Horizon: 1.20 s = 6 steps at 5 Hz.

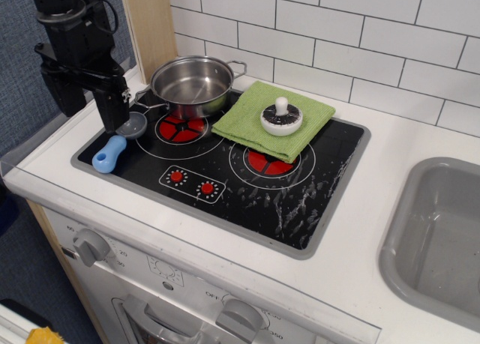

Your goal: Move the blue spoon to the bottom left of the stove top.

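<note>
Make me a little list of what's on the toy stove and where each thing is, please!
spoon: blue spoon lying flat at the stove top's near-left corner
pot: steel pot on the back-left burner, empty
cloth: green cloth at the back, right of the pot
timer: white timer sitting on the cloth
pincer: pincer above the spoon's bowl, not gripping it
sink: grey sink far right

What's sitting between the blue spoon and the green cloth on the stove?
The steel pot on the red back-left burner sits between the blue spoon and the green cloth, in the only view.
</note>
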Each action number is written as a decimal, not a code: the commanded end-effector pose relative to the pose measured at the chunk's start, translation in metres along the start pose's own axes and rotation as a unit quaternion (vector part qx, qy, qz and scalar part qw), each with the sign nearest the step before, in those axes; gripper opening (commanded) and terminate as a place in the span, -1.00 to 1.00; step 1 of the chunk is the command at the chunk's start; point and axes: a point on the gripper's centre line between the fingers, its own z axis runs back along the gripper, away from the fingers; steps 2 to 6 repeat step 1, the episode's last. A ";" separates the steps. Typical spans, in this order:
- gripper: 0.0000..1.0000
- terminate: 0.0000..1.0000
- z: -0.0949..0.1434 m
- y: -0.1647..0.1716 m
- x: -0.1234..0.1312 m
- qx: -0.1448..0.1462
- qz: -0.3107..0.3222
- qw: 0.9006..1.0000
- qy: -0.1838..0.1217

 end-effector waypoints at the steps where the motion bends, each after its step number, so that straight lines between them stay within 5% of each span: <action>1: 1.00 1.00 0.010 0.003 0.002 0.012 -0.005 1.000 -0.013; 6: 1.00 1.00 0.010 0.003 0.002 0.012 -0.005 1.000 -0.013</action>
